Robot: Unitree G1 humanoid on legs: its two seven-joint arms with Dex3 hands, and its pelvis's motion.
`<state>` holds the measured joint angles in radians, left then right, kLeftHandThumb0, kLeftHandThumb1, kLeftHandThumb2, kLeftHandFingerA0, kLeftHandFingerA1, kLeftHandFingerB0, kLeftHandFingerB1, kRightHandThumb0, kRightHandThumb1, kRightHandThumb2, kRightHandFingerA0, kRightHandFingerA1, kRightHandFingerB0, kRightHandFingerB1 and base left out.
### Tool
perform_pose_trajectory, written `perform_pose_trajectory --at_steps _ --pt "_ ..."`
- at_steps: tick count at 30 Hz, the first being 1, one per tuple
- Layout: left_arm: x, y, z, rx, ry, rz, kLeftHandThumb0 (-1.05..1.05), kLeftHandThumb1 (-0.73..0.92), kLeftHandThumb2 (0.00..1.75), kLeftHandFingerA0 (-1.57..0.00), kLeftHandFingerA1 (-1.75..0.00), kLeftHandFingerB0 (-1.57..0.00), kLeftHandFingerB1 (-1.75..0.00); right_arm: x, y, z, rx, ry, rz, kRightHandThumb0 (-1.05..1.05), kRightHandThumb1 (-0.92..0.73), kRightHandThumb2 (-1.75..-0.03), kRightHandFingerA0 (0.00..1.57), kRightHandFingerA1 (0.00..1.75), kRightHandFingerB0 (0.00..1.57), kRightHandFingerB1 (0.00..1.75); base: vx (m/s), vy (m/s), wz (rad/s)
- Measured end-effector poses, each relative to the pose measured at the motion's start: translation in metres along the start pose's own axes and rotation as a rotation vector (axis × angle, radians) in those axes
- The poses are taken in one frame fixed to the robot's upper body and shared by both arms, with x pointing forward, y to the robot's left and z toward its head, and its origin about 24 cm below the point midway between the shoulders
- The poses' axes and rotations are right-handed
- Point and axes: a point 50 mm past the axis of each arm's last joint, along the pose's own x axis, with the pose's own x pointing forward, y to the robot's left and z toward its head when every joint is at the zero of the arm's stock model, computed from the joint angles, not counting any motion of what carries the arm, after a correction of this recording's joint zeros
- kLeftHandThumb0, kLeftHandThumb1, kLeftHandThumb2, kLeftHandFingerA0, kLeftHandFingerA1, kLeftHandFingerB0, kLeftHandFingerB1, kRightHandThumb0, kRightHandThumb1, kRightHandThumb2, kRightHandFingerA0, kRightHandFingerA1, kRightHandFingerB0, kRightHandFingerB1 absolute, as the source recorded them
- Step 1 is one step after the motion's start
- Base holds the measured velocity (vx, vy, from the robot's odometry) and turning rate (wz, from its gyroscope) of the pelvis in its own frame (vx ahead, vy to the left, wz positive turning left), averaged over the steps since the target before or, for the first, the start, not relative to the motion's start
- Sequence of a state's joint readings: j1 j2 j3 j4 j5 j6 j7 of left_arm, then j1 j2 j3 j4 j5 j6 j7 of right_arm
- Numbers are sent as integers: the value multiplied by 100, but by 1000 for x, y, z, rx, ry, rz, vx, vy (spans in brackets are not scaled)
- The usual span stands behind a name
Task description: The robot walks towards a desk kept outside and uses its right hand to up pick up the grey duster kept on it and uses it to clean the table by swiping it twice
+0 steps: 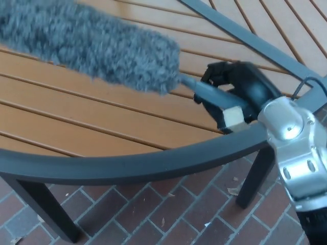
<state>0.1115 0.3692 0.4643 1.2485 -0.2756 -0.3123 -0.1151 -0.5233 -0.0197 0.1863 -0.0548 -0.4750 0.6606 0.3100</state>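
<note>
The fluffy grey duster (pixel 87 46) stretches across the upper left of the head view, over the wooden slatted table (pixel 102 117). Its blue-grey handle (pixel 204 92) runs down to the right into my right hand (pixel 235 94), which is shut on it above the table near the dark rim. The duster head looks blurred, and I cannot tell whether it touches the slats. My silver right forearm (pixel 296 148) comes in from the lower right. No left hand shows.
A dark metal rim (pixel 127 166) curves along the table's near edge, and a dark cross bar (pixel 245 35) crosses the top right. Table legs (pixel 46 209) stand on a brick-paved floor (pixel 168 209) below.
</note>
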Motion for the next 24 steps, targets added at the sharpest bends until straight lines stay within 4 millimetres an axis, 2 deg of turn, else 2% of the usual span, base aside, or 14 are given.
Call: perform_pose_trajectory --at_steps 3,5,7,10,11,12,13,15,16,17,18,19,24 --pt "-1 -1 -2 -3 4 -1 3 68 80 -81 -56 -77 -55 4 -16 7 132 6 -31 -28 -44 -127 98 175 73 175 0 0 0" --pt "-1 -1 -3 -4 7 -2 3 68 80 -81 -56 -77 -55 6 -25 9 202 13 -45 -28 -44 -127 98 175 73 175 0 0 0" --pt "-1 -1 -4 -4 10 0 5 65 86 -81 -56 -78 -55 10 -42 10 324 38 -74 -27 -48 -128 99 175 72 174 0 0 0" --pt "-1 -1 -4 -4 11 3 3 67 82 -82 -56 -78 -55 16 -55 5 369 88 -104 -26 -49 -125 96 175 75 172 0 0 0" --pt "-1 -1 -4 -4 11 3 3 68 72 -81 -57 -78 -57 17 -57 4 371 97 -109 -25 -61 -105 98 175 67 174 0 0 0" --pt "-1 -1 -4 -5 11 3 3 68 72 -81 -57 -78 -57 17 -58 3 373 108 -113 -25 -61 -105 98 175 67 174 0 0 0" --pt "-1 -1 -4 -5 12 4 6 66 78 -81 -58 -78 -58 20 -63 -4 363 149 -129 -24 -71 -97 87 175 65 157 0 0 0" --pt "-1 -1 -4 -8 11 6 6 66 78 -81 -58 -78 -58 23 -71 -16 310 219 -157 -24 -71 -97 87 175 65 157 0 0 0" --pt "-1 -1 -4 -8 11 6 4 67 78 -82 -58 -79 -58 24 -77 -24 249 256 -177 -22 -69 -92 85 175 65 150 0 0 0" --pt "-1 -1 -4 -8 10 5 4 67 78 -82 -58 -79 -58 24 -80 -29 208 279 -188 -22 -69 -92 85 175 65 150 0 0 0" --pt "-1 0 -4 -7 12 6 5 65 81 -84 -58 -79 -56 24 -81 -31 184 291 -194 -34 -84 -74 83 164 70 126 0 0 0" --pt "-1 0 -4 -7 13 7 4 65 84 -81 -56 -79 -55 24 -84 -36 135 312 -207 -31 -76 -74 89 156 83 105 0 0 0" --pt "-1 -2 -3 -10 8 3 3 67 80 -82 -57 -77 -55 23 -92 -49 -92 372 -239 -33 -76 -72 91 159 82 100 0 0 0"
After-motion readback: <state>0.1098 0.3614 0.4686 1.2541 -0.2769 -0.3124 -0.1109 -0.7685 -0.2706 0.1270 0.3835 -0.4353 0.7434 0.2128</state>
